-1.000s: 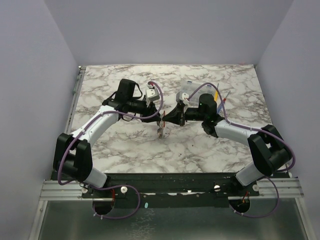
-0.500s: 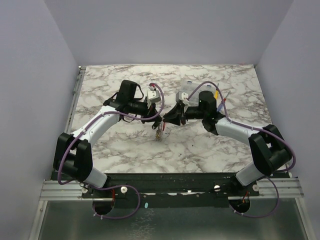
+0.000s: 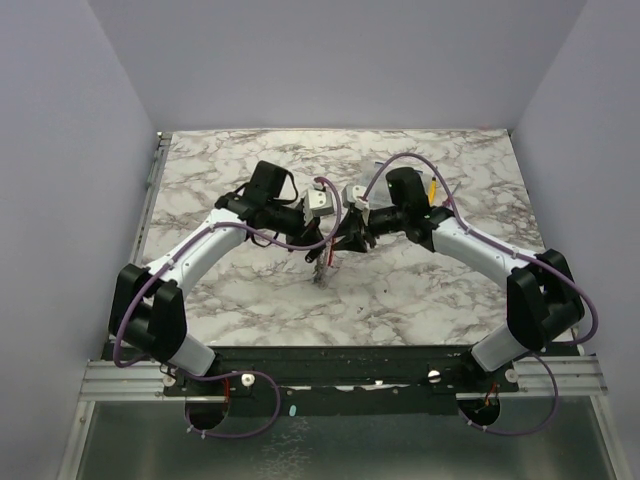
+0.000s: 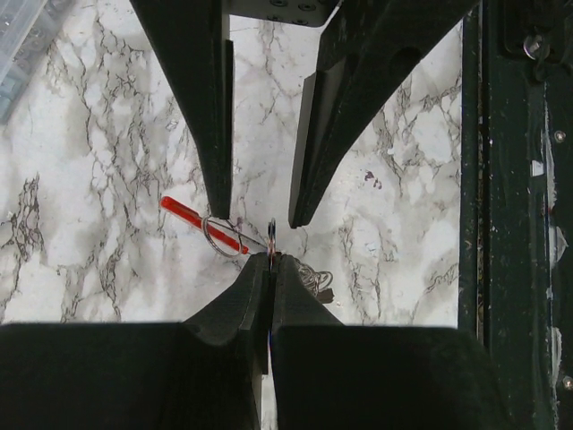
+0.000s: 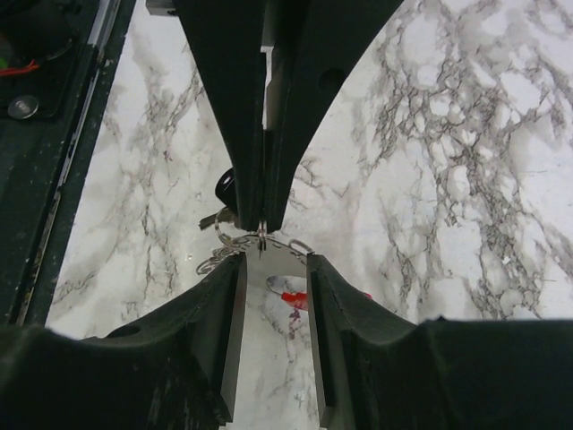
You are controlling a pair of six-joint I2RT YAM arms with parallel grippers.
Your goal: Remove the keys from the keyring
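The left hand (image 4: pixel 269 262) is clamped on the ring (image 4: pixel 271 233). The right hand (image 5: pixel 273 260) faces it, fingers apart; keys (image 4: pixel 315 283) bunch alongside.

1. It's a robot lab cell: a left arm (image 3: pixel 200 250) and a right arm (image 3: pixel 470 250), white and black, are bolted side by side at the bottom of the overhead frame.
2. Their bases sit on a black bar (image 3: pixel 340 365) fixed to a slotted aluminium rail (image 3: pixel 120 380), plain rig framing.
3. Purple cables (image 3: pixel 255 395) loop openly along both arms and under that rail.
4. Plain lilac walls (image 3: pixel 60 150) box in the marble-patterned desk (image 3: pixel 250 300) at left, back and right, like a closed test enclosure.
5. At the right of the left wrist frame there's a dark metal edge strip (image 4: pixel 519 179) with bare screw heads.
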